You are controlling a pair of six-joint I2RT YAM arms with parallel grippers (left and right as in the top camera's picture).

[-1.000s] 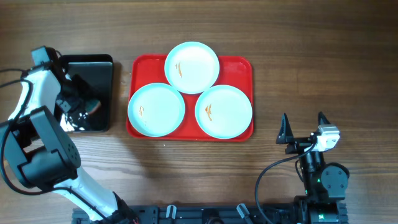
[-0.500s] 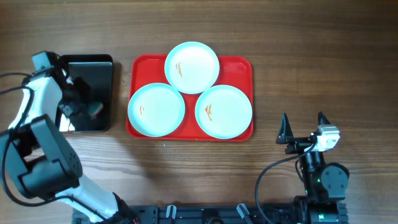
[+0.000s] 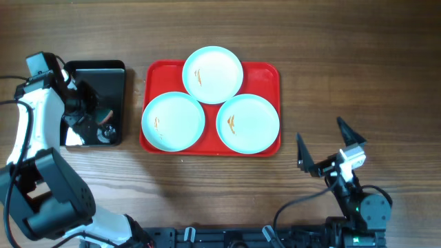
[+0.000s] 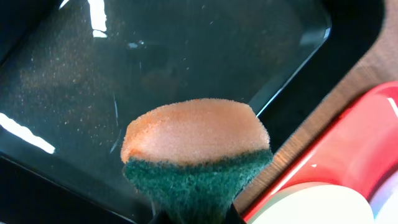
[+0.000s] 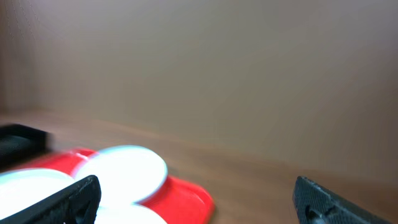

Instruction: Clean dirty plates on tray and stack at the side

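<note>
We find left fingers (image 3: 98, 120) clamped on a sponge (image 4: 196, 137) over the black tray (image 3: 114, 69), right fingers (image 3: 319, 129) wide, empty; three smeared plates (image 3: 213, 74) on the red tray (image 3: 272, 72)

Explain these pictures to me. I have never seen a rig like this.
Two robot arms work at a wooden table. The wide picture looks straight down from above. The other two come from a small camera on each arm's wrist. A red tray holds three pale plates, each with small orange smears. Beside it lies a black tray. The left gripper, over the black tray, is shut on a sponge that is orange with a green scrubbing side. The right gripper is open and holds nothing, off to the side of the red tray.
</note>
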